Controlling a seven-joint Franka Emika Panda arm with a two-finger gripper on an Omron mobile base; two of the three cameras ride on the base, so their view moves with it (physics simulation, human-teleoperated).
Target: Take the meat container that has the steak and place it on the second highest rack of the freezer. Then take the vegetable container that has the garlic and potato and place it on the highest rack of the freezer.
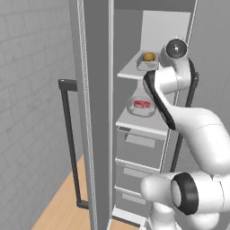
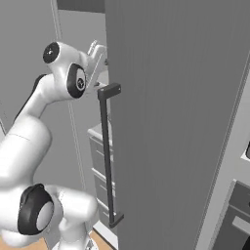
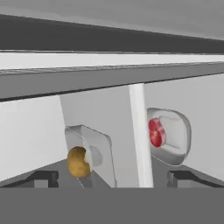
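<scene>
The freezer (image 1: 96,112) stands with its door open. On the highest rack (image 1: 130,72) sits the vegetable container (image 1: 147,65), holding the golden-brown potato (image 1: 148,57). One shelf down, the meat container (image 1: 134,110) carries the red steak (image 1: 143,104). In the hand view, which is rolled sideways, the vegetable container (image 3: 98,144) with the potato (image 3: 78,162) and a pale garlic (image 3: 89,156) lies just ahead of my gripper (image 3: 112,178). The meat container (image 3: 173,135) with the steak (image 3: 155,132) lies beyond the shelf edge. My dark fingertips (image 3: 43,177) stand wide apart and open, holding nothing.
Three grey drawers (image 1: 141,148) fill the freezer below the shelves. The open door's long dark handle (image 1: 69,134) hangs on the left. In the right base view another door panel (image 2: 171,122) with its handle (image 2: 105,156) stands close beside my hand (image 2: 97,53).
</scene>
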